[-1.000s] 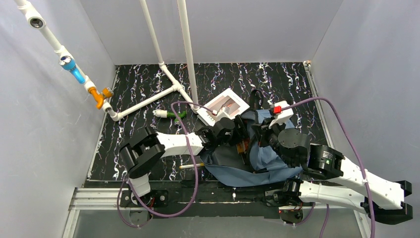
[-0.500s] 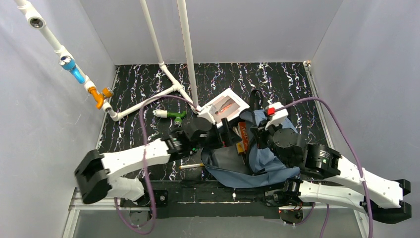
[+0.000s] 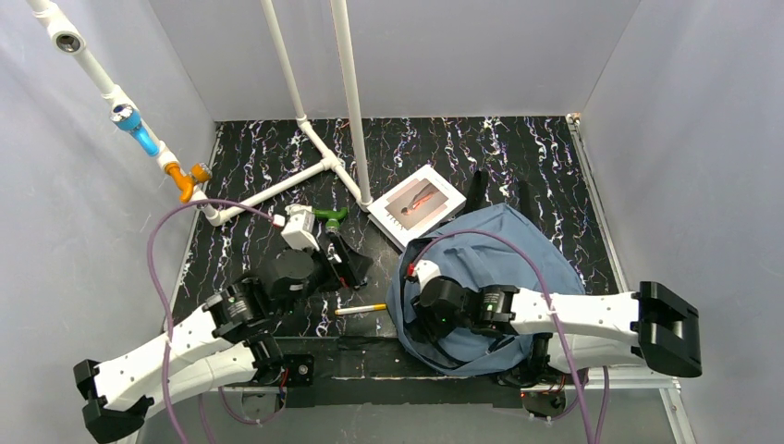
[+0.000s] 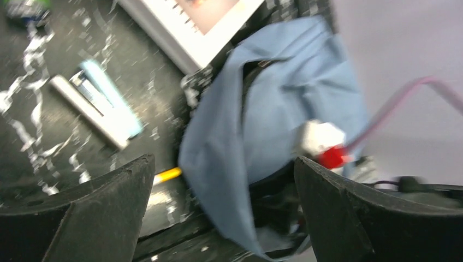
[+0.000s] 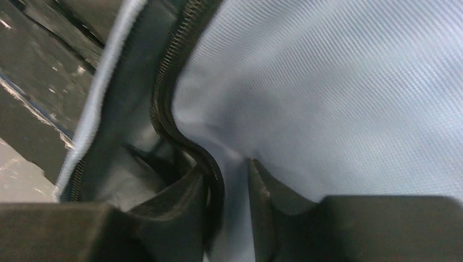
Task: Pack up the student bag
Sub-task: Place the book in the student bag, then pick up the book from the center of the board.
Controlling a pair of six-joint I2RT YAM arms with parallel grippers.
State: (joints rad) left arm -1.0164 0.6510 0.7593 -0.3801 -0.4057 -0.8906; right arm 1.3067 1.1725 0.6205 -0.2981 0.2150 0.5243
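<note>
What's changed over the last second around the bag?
The left gripper opened wide and pulled back left, off the student bag. The right gripper swung to the bag's near-left zipper edge, fingers straddling it. The bag's opening flopped shut. The white book, pencil and green marker stayed put.

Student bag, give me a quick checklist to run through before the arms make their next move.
1. Left pincer open, empty and apart from the student bag: ok.
2. Right pincer free of the zipper edge: cannot tell; its jaws stand slightly apart astride it.
3. Bag mouth gaping for loading: not ok; the fabric lies slumped.
4. Book packed: not ok; it lies on the table beyond the bag.
5. Pencil packed: not ok; it lies on the table left of the bag.
</note>
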